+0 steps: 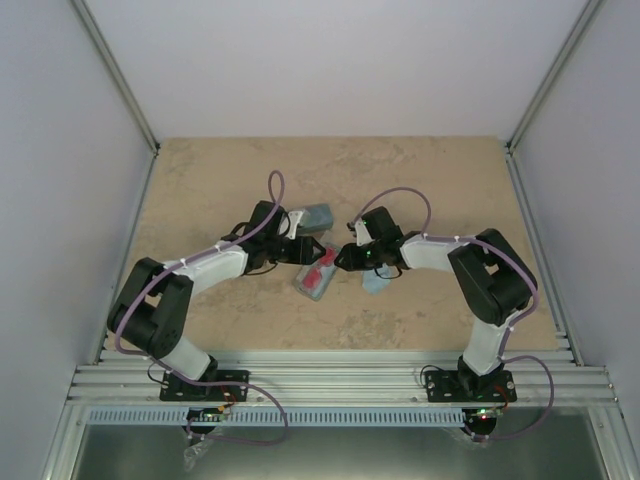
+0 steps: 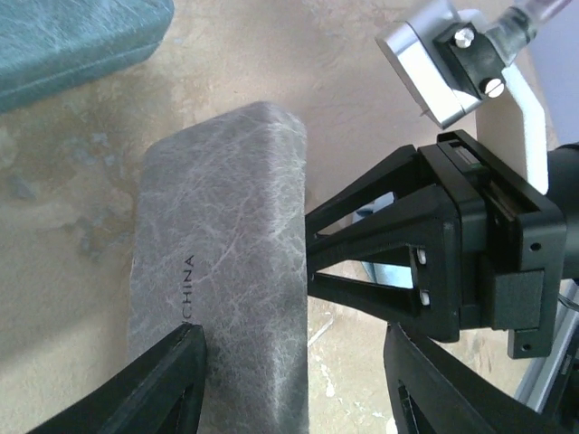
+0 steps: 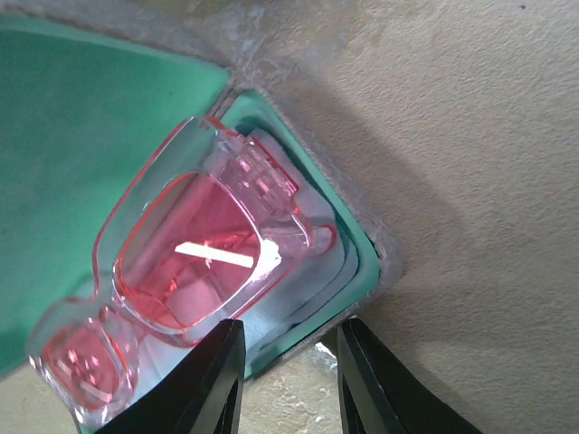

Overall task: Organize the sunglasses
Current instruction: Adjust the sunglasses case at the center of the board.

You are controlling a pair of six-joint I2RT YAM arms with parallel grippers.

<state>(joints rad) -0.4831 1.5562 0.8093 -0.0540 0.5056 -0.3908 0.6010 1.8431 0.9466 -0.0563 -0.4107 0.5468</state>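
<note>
The red-framed sunglasses (image 3: 185, 258) lie folded on a light blue cloth (image 3: 312, 280) inside an open grey case with green lining (image 3: 81, 154). In the top view the sunglasses (image 1: 322, 268) and the case (image 1: 312, 285) sit mid-table. My right gripper (image 3: 291, 324) is open, its fingers (image 3: 217, 380) straddling the case's near rim; it also shows in the top view (image 1: 341, 259). My left gripper (image 2: 294, 336) is open over the grey case shell (image 2: 226, 253), one finger (image 2: 163, 384) over the shell, the other beside it; it also shows in the top view (image 1: 304, 250). The black sunglasses are out of view.
A closed blue-grey case (image 1: 318, 215) lies just beyond the left gripper and shows in the left wrist view (image 2: 72, 36). A light blue cloth (image 1: 377, 283) lies on the table under the right arm. The two grippers are close together, the right one (image 2: 434, 253) facing the left camera.
</note>
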